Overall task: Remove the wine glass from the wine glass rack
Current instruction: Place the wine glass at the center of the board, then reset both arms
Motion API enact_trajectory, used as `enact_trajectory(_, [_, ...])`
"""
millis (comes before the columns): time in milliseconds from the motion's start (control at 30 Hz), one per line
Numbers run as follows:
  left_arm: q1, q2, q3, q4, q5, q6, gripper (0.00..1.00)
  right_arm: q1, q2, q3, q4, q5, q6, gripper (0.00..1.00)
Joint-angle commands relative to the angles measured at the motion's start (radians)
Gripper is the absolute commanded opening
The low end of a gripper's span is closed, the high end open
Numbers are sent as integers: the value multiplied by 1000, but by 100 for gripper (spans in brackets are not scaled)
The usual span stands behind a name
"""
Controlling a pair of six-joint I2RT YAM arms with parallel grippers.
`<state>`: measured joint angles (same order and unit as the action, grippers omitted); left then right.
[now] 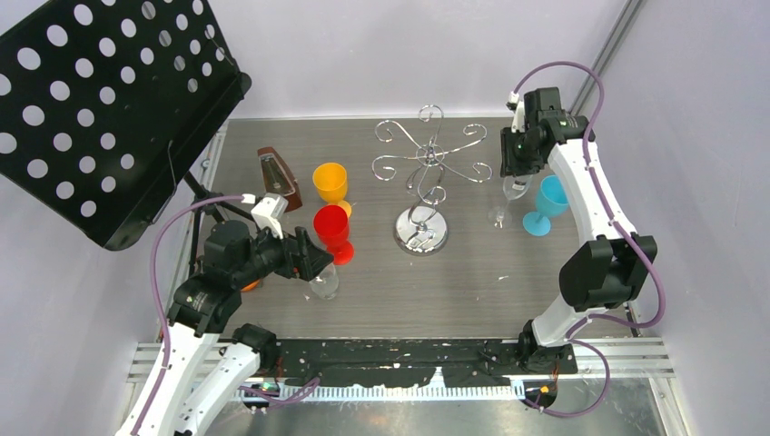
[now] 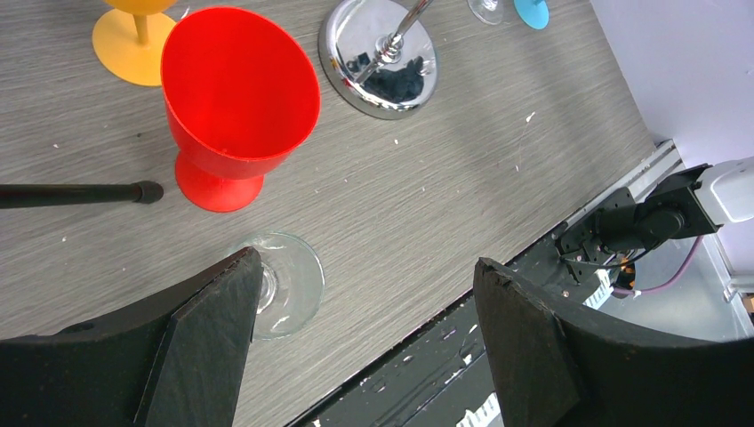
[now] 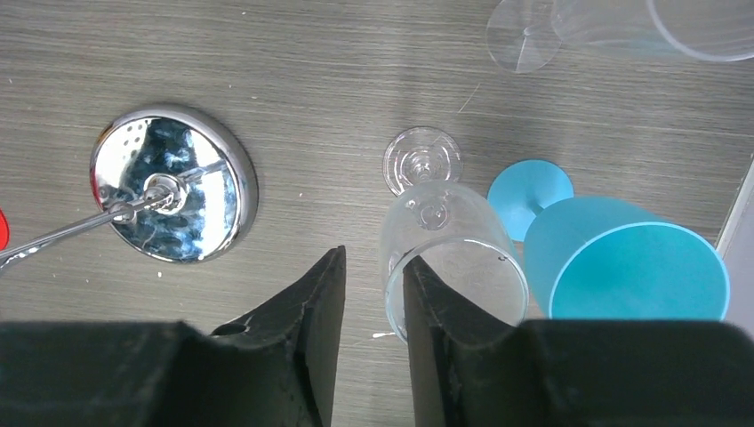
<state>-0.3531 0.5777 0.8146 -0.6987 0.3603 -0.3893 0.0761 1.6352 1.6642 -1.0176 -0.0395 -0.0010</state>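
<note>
The wine glass [image 3: 449, 236] is off the wine glass rack [image 1: 427, 171]. It stands upright on its foot on the grey table [image 1: 490, 300], to the right of the rack's mirrored base [image 3: 173, 182] and apart from it. Just beside it on the right stands a blue goblet [image 3: 622, 271]; their feet are close but apart.

The right gripper [image 3: 373, 260] hangs over the rim of the glass, with a narrow gap between its fingers. The left wall of the bowl shows in this gap and one finger [image 3: 453, 338] covers part of the rim. Whether a finger touches the glass, one cannot tell. A further clear glass [image 3: 525, 36] is cut by the upper edge of the right wrist view.

The left gripper [image 2: 364, 267] is spread wide and pinches nothing. Under it stands another clear glass [image 2: 284, 289], half hidden behind one finger. A red goblet [image 2: 236, 98] is near it, and behind that are an orange goblet [image 1: 330, 182] and a brown metronome [image 1: 279, 177]. The black leg [image 2: 71, 193] of a perforated music stand [image 1: 100, 109] ends near the red goblet's foot.
</note>
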Motion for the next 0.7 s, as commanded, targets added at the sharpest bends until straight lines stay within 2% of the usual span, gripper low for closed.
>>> enact_trajectory(0, [5, -9, -5, 42, 1, 1, 86, -3, -55, 73, 28, 23, 30, 39])
enact_trajectory(400, [5, -16, -8, 45, -3, 9, 87, -3, -166, 151, 30, 76, 63, 54])
enact_trajectory(667, [5, -23, -7, 43, -22, 15, 92, -1, -417, -81, 202, 67, 119, 70])
